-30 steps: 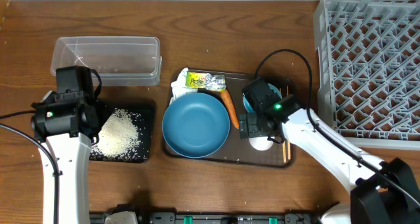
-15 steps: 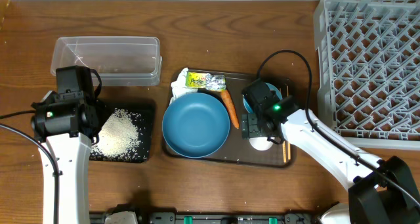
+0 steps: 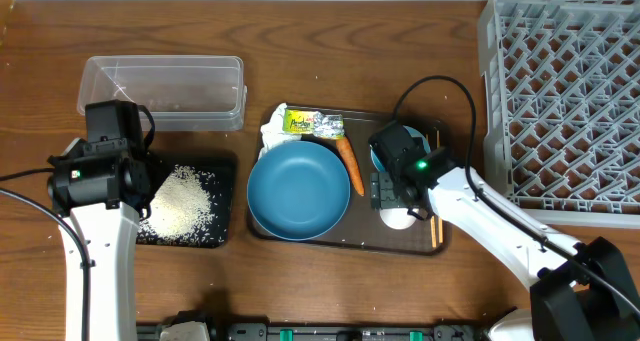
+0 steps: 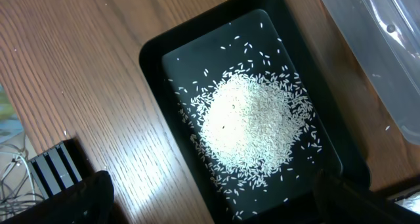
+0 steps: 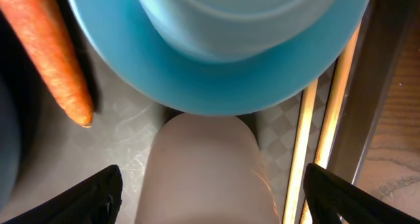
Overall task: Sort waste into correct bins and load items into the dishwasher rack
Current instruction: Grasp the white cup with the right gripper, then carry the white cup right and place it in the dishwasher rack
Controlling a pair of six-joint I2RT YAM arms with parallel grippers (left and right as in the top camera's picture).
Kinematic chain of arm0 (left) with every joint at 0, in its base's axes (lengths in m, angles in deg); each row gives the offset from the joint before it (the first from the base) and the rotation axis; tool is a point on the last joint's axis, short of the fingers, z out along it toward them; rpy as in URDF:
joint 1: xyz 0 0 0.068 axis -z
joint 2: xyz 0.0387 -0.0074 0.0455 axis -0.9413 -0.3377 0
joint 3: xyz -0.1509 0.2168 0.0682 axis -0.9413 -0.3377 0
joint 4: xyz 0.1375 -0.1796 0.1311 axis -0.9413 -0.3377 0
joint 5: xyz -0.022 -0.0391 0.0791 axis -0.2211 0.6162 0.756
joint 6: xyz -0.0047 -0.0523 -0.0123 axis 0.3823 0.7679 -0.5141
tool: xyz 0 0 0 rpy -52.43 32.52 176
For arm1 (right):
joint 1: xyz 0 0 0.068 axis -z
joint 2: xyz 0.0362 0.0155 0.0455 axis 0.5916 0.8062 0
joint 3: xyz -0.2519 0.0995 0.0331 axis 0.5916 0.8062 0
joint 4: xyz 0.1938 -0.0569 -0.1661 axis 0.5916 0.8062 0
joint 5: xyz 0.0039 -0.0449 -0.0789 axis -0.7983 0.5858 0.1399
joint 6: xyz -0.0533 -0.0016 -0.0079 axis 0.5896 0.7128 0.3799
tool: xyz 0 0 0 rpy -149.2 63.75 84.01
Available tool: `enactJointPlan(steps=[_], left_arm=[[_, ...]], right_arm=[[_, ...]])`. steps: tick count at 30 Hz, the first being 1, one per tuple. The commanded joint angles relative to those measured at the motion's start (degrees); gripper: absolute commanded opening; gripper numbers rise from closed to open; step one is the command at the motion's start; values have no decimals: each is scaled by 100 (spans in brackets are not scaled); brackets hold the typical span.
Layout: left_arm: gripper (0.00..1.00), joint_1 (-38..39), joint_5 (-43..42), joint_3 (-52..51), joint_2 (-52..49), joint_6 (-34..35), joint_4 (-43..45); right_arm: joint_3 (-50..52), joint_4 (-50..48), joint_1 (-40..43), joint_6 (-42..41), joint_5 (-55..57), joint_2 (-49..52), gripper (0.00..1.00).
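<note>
Now, far left, the left gripper point(image 4: 213, 201) hangs over the black tray point(image 4: 184, 63), jaws spread wide, with white rice point(image 4: 252, 125) heaped inside and the clear tub point(image 3: 165, 89) just beyond. Centre, on the brown tray point(image 3: 365, 231): blue plate-bowl point(image 3: 298, 189), tissue point(image 3: 270, 136), wrapper point(image 3: 313, 124), carrot point(image 3: 350, 168). The right gripper point(image 5: 210, 198) straddles a white cup point(image 5: 203, 165), jaws apart with gaps either side, light-blue bowl point(image 5: 223, 60) just ahead, chopsticks point(image 5: 302, 138) alongside. The grey rack point(image 3: 570, 91) sits far right.
</note>
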Motion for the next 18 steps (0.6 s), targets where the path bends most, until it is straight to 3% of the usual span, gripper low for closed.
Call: enactJointPlan(steps=[1,13,18], left_arm=[[100,-35,13,63,-7,28,-17],[100,-35,13,63,-7,28,-17],[99,-35,13,66,-7,31,-17]], right_arm=[[111,-31,0,-168,164,31,88],[109,-81,0,-166,179,28,75],[105,-76,0,-166,114,26,64]])
